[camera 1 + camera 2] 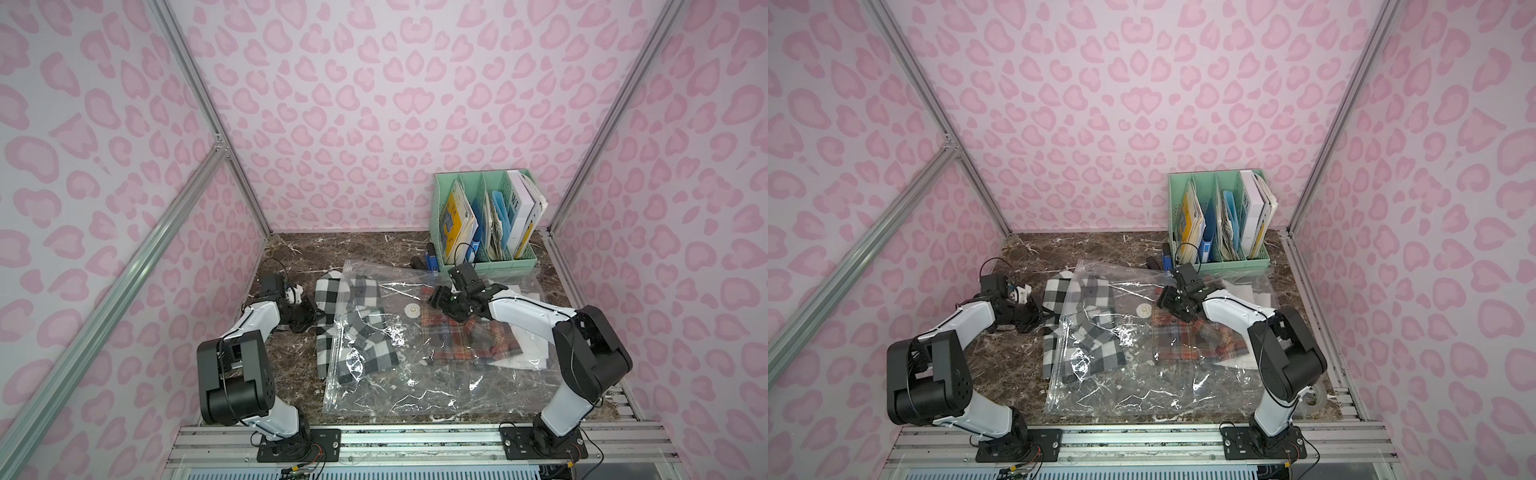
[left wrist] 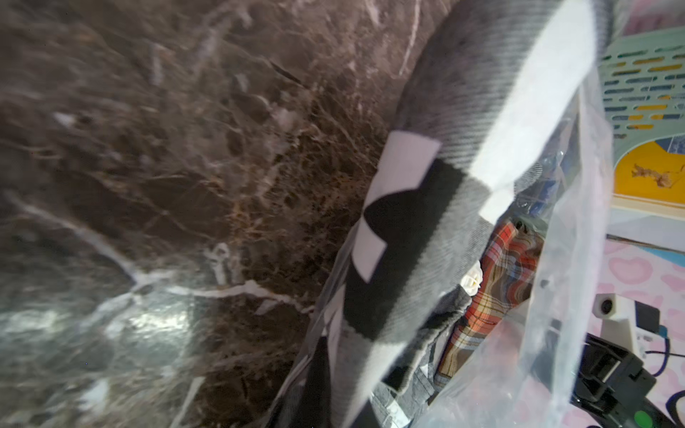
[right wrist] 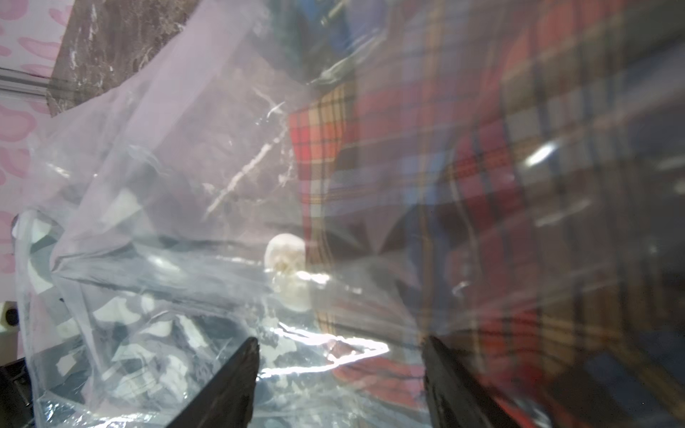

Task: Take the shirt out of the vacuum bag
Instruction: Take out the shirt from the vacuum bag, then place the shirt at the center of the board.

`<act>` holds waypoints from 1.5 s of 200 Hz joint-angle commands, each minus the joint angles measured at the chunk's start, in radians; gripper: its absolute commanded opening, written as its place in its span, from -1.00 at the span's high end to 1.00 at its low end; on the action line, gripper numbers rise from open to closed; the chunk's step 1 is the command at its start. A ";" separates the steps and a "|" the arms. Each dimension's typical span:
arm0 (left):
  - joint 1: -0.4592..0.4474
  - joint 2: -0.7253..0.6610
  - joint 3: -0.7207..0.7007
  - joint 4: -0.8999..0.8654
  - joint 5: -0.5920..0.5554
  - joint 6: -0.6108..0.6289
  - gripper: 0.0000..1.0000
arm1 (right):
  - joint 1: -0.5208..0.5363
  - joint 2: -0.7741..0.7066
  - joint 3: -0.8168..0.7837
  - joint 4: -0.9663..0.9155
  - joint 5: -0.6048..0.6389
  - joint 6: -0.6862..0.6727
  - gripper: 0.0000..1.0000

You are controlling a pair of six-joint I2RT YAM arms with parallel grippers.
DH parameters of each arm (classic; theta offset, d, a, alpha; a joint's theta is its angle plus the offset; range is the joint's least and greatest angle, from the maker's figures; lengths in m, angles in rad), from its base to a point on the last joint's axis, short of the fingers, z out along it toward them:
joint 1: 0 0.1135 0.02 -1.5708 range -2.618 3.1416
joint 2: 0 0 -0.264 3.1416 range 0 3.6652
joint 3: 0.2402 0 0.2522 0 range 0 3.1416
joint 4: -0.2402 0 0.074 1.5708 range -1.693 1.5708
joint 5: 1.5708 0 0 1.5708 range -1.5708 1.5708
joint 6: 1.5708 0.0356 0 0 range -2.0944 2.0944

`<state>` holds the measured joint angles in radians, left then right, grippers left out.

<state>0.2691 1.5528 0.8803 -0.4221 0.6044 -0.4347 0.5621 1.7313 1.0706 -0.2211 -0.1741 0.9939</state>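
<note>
Checked shirt (image 1: 332, 296) clenched in left tool (image 1: 310, 310); right tool (image 1: 437, 299) released (two shirts, one bag (image 1: 415, 388)).

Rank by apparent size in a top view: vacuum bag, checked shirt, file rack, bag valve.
1. vacuum bag: largest by far.
2. checked shirt and file rack: they look about alike, and the rack sits farther back, so I won't rank them.
3. valve: smallest.

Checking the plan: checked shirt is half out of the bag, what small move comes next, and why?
Probably close the open right pincer on the vacuum bag: the left pincer seems to grip the checked shirt, half inside.
</note>
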 commanded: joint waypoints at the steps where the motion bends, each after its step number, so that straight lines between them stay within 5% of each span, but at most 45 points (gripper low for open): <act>1: 0.047 -0.005 -0.001 -0.010 -0.012 0.025 0.91 | -0.012 0.018 0.012 0.011 0.004 -0.002 -0.41; 50: 0.171 -0.011 -0.020 0.036 -0.033 -0.020 0.91 | -0.055 0.036 0.011 0.009 -0.008 -0.007 -0.39; 222: 0.215 0.055 0.067 0.107 -0.228 -0.232 0.87 | -0.194 -0.034 -0.112 0.017 -0.005 -0.034 -0.34; 239: 0.215 0.024 0.087 0.049 -0.254 -0.201 0.48 | -0.194 -0.036 -0.104 0.017 -0.002 -0.040 -0.34; 259: 0.212 -0.028 0.149 -0.057 -0.306 -0.127 -0.98 | -0.194 -0.043 -0.093 0.012 -0.003 -0.050 -0.34; 300: 0.156 -0.155 0.283 -0.201 -0.435 -0.032 -0.97 | -0.188 -0.069 -0.059 -0.032 -0.010 -0.100 -0.35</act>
<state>0.4599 1.4387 1.1080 -0.5064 0.2619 -0.5526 0.3691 1.6810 0.9955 -0.2100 -0.1932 0.9363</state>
